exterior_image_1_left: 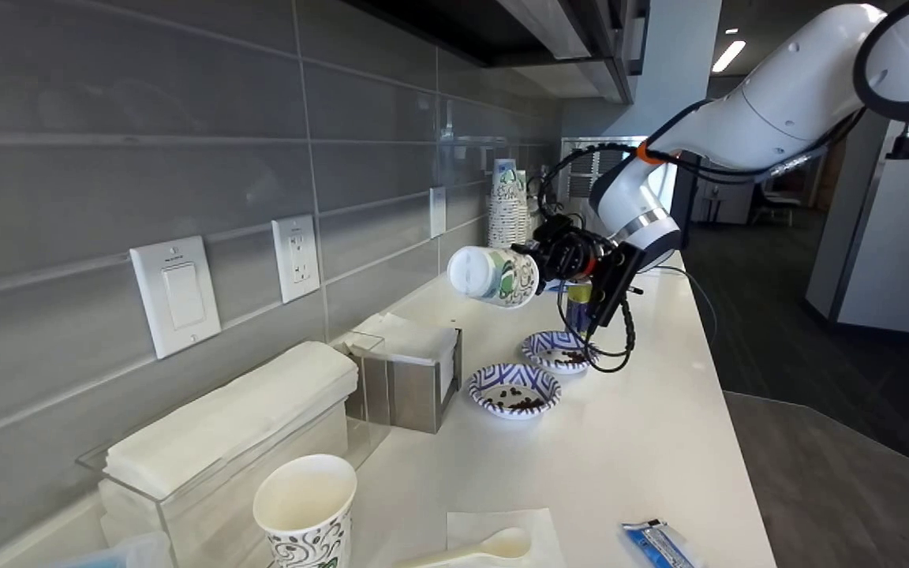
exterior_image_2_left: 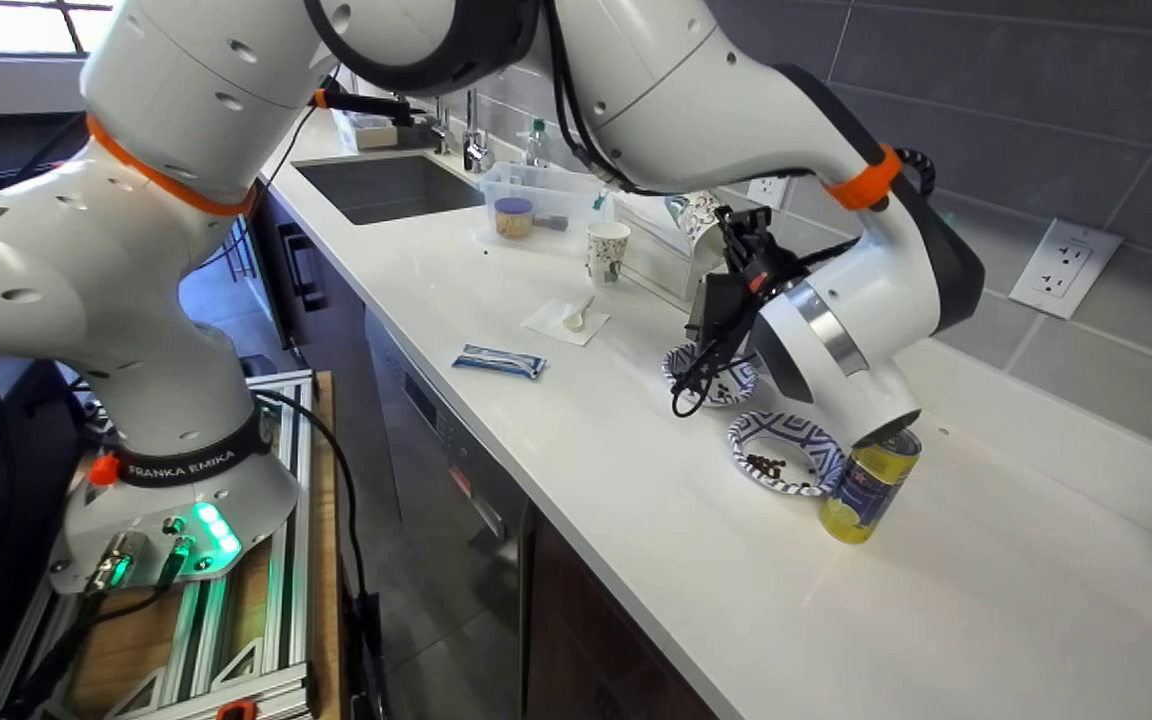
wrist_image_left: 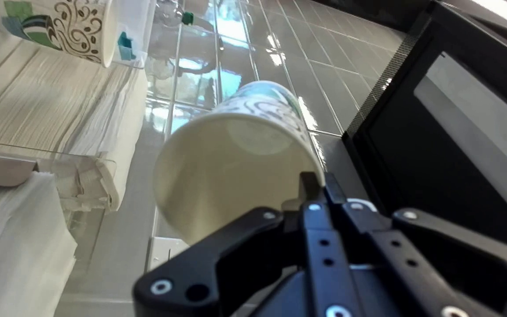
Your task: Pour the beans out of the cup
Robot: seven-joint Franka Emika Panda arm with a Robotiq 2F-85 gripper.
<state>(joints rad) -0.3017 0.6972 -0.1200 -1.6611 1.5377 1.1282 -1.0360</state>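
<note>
The cup (exterior_image_1_left: pixel 506 280), white with a printed pattern, is held in the air above the counter, tipped on its side. My gripper (wrist_image_left: pixel 321 187) is shut on the cup's rim, one finger inside and one outside. In the wrist view the mouth of the cup (wrist_image_left: pixel 231 167) faces the camera, and no beans show inside. The held cup (exterior_image_2_left: pixel 698 215) also shows in an exterior view, partly behind the gripper. Dark beans (exterior_image_1_left: pixel 525 403) lie in the nearer patterned bowl (exterior_image_1_left: pixel 482 386). More beans (exterior_image_2_left: pixel 766 465) lie in the bowl (exterior_image_2_left: pixel 798 425) beside the can.
Napkin holders (exterior_image_1_left: pixel 415 394) stand along the tiled wall, below and beside the held cup. Another patterned cup (exterior_image_2_left: pixel 608 252) stands upright on the counter. A yellow-blue can (exterior_image_2_left: pixel 871 485), a spoon (exterior_image_2_left: pixel 578 315) on a napkin and a wrapped bar (exterior_image_2_left: pixel 499 361) are also there.
</note>
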